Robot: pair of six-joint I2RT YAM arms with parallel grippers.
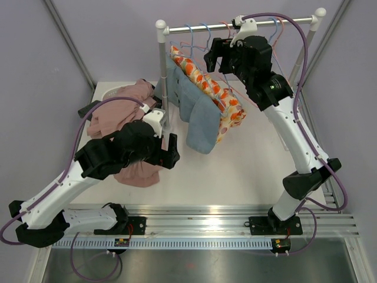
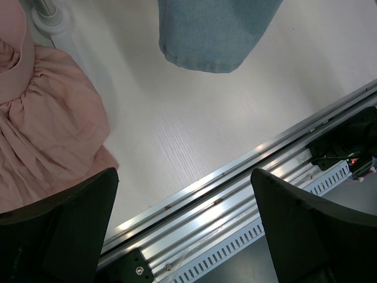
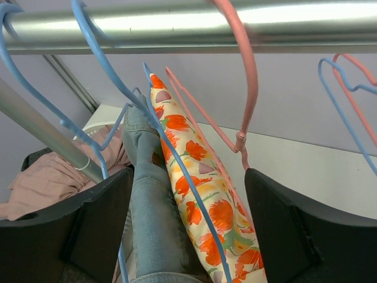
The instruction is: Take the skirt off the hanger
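Note:
A yellow skirt with orange flowers hangs on a blue hanger from the rail, next to hanging blue jeans. My right gripper is open, high up by the rail. In the right wrist view its jaws stand either side of the skirt and the jeans, not closed on them. My left gripper is open and empty, well above the table; its wrist view shows the jeans hem ahead of it.
A pink garment lies heaped on the table at the left, under my left arm, and shows in the left wrist view. Several empty blue and pink hangers hang on the rail. The rack post stands at mid-left. An aluminium rail runs along the near edge.

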